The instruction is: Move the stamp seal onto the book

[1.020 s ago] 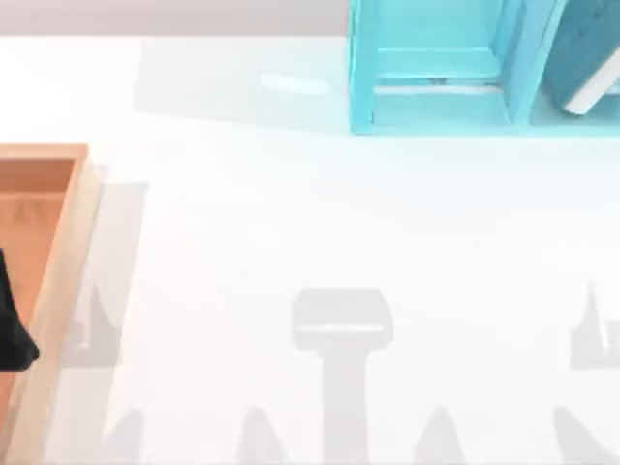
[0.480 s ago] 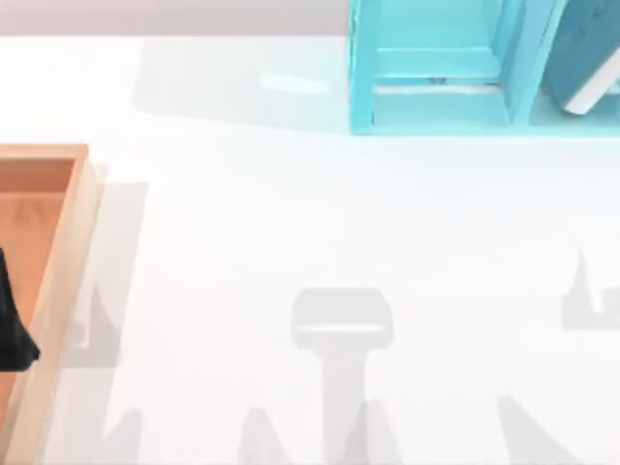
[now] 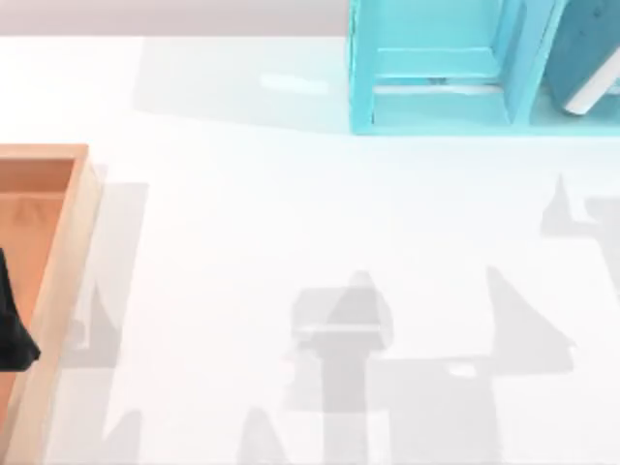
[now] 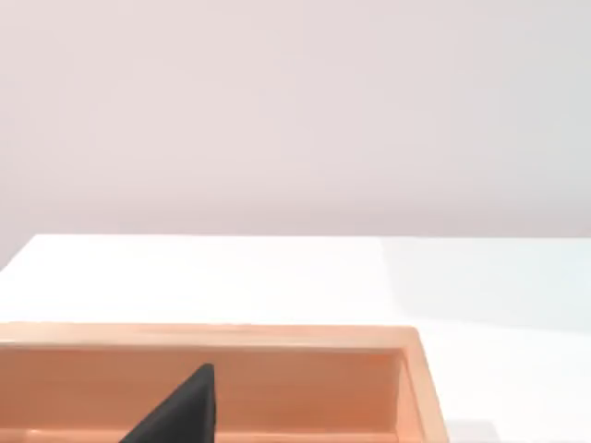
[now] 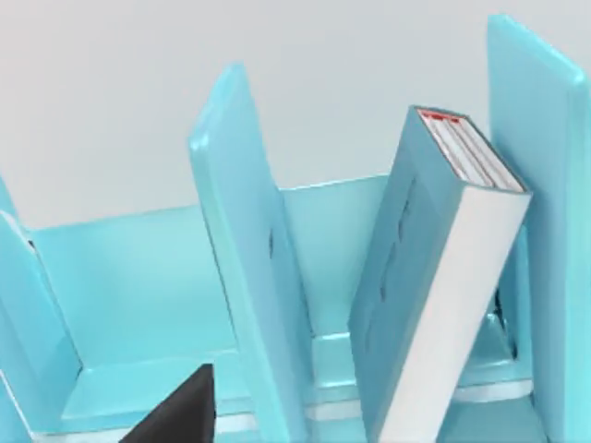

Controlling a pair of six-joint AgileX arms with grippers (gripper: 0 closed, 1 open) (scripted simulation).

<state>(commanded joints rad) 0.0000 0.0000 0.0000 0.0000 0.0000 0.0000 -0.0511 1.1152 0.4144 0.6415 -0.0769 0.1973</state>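
The book [image 5: 434,277] leans tilted in a compartment of the turquoise shelf [image 5: 240,268]. Beside it, the right gripper's [image 5: 180,411] finger tip shows; its opening cannot be told. The left gripper [image 3: 12,334] sits over the wooden tray [image 3: 58,281], possibly inside.

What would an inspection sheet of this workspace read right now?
Surface: white table, arm shadows across it.
Job's things: book stands tilted in the turquoise shelf, in its right compartment.
Clutter: wooden tray at the table's left; turquoise shelf at the far side.
Grippers: left gripper over the wooden tray; right gripper facing the turquoise shelf.
Cables: nothing seen.
Surroundings: plain pale wall.
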